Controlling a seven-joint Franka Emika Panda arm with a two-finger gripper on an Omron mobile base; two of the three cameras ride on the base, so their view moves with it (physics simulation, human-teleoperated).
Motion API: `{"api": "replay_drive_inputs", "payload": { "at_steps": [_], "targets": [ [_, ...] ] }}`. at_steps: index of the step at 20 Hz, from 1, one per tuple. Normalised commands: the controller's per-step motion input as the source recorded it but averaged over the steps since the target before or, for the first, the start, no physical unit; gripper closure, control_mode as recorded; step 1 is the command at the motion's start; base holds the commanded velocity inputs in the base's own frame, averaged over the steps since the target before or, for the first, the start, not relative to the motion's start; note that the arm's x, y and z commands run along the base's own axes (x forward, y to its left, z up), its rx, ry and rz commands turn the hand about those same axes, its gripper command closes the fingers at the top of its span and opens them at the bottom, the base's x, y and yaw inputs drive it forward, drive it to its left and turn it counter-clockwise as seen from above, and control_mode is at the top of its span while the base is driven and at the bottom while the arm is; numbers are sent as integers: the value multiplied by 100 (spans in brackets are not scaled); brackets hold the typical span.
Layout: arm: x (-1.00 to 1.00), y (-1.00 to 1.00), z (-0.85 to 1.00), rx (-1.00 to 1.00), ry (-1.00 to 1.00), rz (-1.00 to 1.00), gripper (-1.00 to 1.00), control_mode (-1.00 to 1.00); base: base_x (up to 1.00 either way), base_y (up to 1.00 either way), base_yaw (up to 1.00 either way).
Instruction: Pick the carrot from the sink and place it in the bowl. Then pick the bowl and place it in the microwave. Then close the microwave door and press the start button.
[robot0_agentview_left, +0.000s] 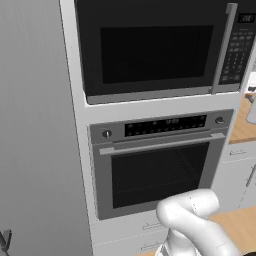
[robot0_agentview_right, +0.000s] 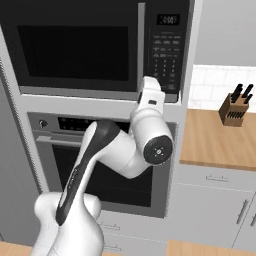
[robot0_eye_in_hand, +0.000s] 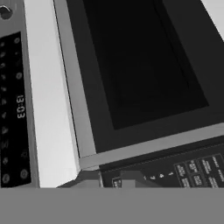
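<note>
white arm's hand (robot0_agentview_right: 152, 94), grip state unclear, sits at centre frame against the microwave (robot0_agentview_right: 90, 47) keypad (robot0_agentview_right: 165, 50), seemingly to press start; microwave door (robot0_agentview_left: 150, 50) is closed.

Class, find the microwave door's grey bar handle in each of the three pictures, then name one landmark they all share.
Left base view: the handle runs down the upper right, left of the keypad.
Right base view: top centre, just left of the keypad.
Hand view: a grey band crossing the lower right, rolled nearly sideways.
Shared landmark: the oven's clock display.
</note>
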Motion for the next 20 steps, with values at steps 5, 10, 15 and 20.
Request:
{"api": "replay_drive_inputs", "payload": {
  "at_steps": [5,10,15,20],
  "targets": [
    [68,-3,8,0,-17,6,100,-100,0,0,0],
    [52,-5,20,0,-9,0,100,-100,0,0,0],
    [34,-11,3,0,-4,0,100,-100,0,0,0],
    [16,-23,0,0,-4,0,100,-100,0,0,0]
  ]
}}
